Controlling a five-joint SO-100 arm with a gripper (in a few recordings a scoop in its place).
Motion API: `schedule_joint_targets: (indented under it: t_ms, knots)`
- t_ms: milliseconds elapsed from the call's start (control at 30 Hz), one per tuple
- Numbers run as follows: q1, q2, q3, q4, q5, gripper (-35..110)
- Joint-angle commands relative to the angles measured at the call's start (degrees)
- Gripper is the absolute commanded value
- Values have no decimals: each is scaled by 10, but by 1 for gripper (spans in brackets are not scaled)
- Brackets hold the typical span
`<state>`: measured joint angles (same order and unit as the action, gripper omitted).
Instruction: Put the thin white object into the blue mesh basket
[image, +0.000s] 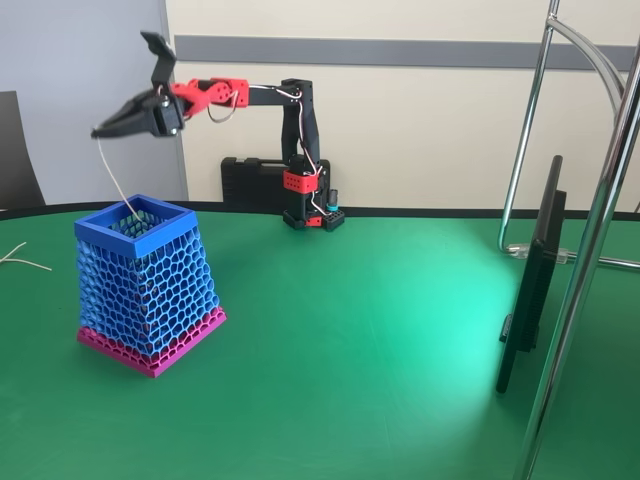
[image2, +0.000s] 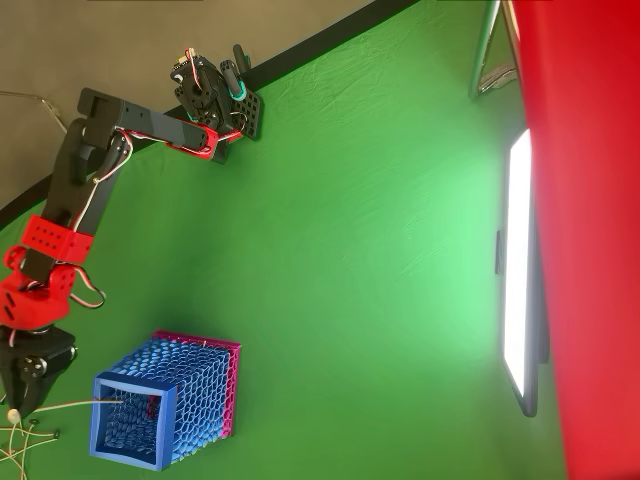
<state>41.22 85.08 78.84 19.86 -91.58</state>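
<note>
The blue mesh basket (image: 150, 285) stands on the green table at the left, on its magenta base, with its square blue rim (image: 135, 225) open upward. My gripper (image: 100, 131) hovers above and a little left of the rim, shut on the upper end of the thin white object (image: 112, 178). The strand hangs down and to the right, and its lower end dips just inside the opening. In the wrist view the gripper (image2: 14, 410) is left of the basket (image2: 190, 400), and the thin white object (image2: 70, 406) reaches across to the rim.
A forked pair of white strands (image: 20, 260) lies on the table left of the basket. A black case (image: 250, 180) sits behind the arm's base (image: 305, 215). Chrome stand poles (image: 590, 220) rise at the right. Open green cloth lies in the middle and front.
</note>
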Motion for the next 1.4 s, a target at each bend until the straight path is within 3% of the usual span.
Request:
schedule_joint_targets:
  t_ms: [0,533,1367]
  knots:
    - [-11,8,18,-31,-5,4]
    - [-55,10,29,-33,27,9]
    - [-179,34,167,-156,53,13]
